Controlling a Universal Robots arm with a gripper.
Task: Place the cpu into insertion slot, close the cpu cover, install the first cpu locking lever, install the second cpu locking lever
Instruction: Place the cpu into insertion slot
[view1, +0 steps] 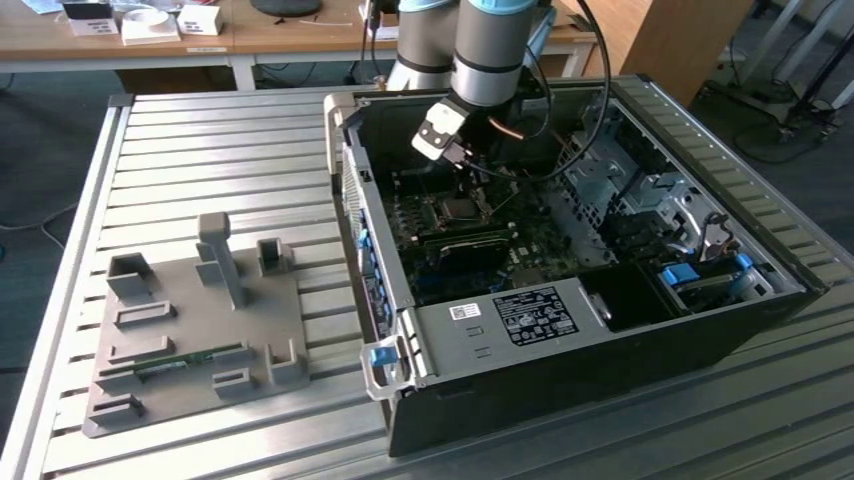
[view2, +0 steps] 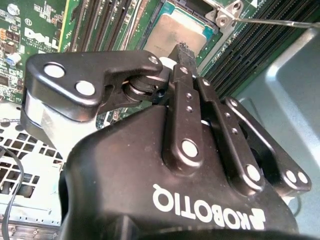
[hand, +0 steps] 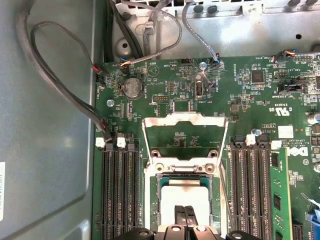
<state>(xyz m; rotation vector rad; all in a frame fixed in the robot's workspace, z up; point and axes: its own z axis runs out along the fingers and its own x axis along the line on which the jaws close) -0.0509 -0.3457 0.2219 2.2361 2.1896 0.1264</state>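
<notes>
The cpu (hand: 182, 192) lies flat in its socket on the green motherboard (hand: 260, 100), silvery top up; it also shows in the second wrist view (view2: 172, 30) and the exterior view (view1: 463, 209). The cpu cover (hand: 183, 119) is swung open beyond the socket, with the board visible through its window. A thin locking lever (view2: 270, 21) stands free beside the socket. My gripper (hand: 186, 216) (view2: 182, 49) hangs just above the cpu's near edge, its two fingers pressed together, shut on nothing. In the exterior view the gripper (view1: 461, 160) reaches down into the open computer case (view1: 574, 330).
Memory slots (hand: 120, 190) (hand: 255, 185) flank the socket on both sides. Cables (hand: 65, 90) loop along the case wall, and a coin battery (hand: 133, 87) sits beyond the cover. A grey fixture plate (view1: 187, 330) lies on the ribbed metal table at the exterior view's left.
</notes>
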